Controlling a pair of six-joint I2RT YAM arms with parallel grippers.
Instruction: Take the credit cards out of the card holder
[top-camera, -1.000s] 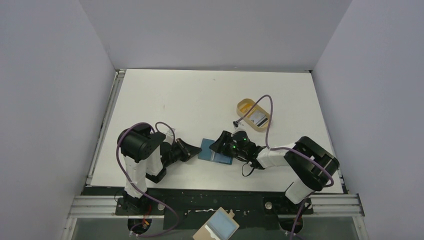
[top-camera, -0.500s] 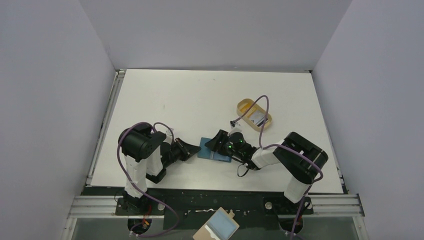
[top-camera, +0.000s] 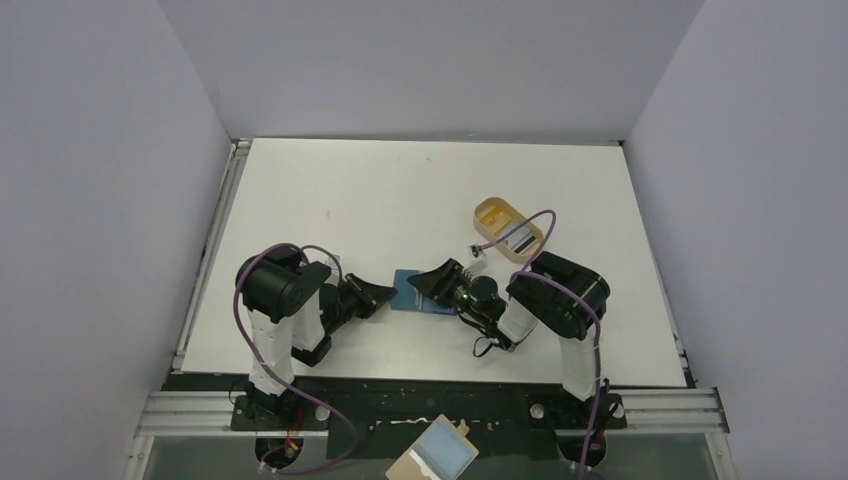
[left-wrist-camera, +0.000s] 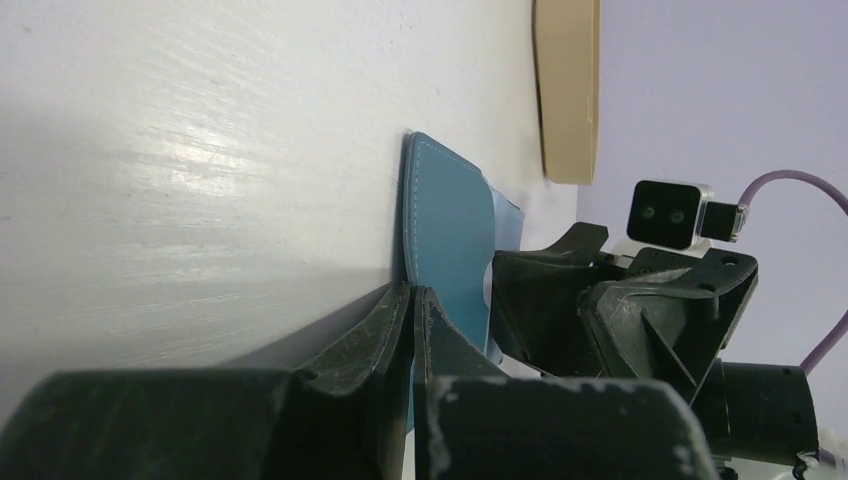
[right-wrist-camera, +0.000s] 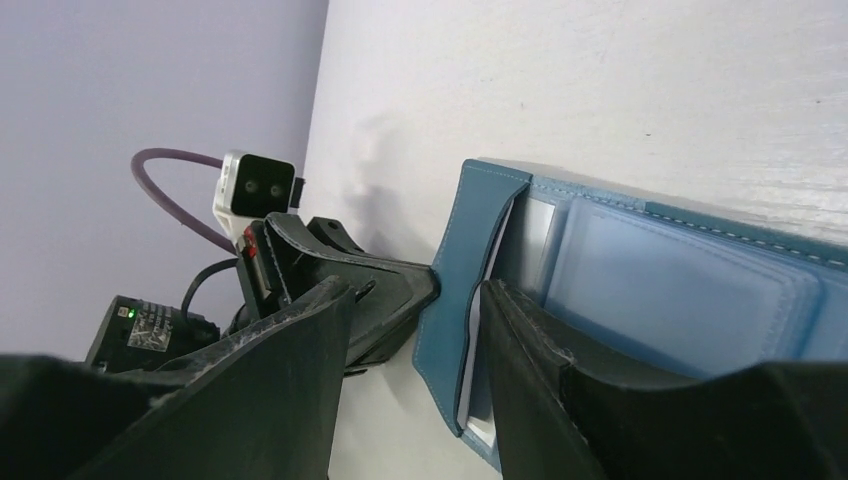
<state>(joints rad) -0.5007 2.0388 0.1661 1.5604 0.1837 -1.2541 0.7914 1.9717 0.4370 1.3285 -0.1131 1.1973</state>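
**Card holder braced at one end; right hand being lined up over the flap**

The card holder (top-camera: 412, 292) is lying open on the desk (top-camera: 400, 200), just below the middle of the top view, between the two hands. The left hand (top-camera: 375, 295) is being held fully closed, with its tip against the holder's left edge. Whether that edge is being pinched cannot be told. The right hand (right-wrist-camera: 415, 300) is being held partly open. Its fingers are straddling the raised flap, and gaps are showing on both sides, so nothing is being gripped. A pale credit card (right-wrist-camera: 468, 350) edge is showing behind that flap.

Orientation: in the top view the holder's long axis is running left to right, slightly tilted. The raised flap is at the left end, and the lighter pockets are spread toward the right.

Judgement: the card is being approached but is not yet taken.
- The left tip should be kept pressed down so the holder is not dragged.
- One right finger should be slipped between flap and card.
- The card alone should then be pinched and drawn out along the pocket's opening, not lifted at an angle.

The tan tray (top-camera: 482, 208) is standing apart at upper right.
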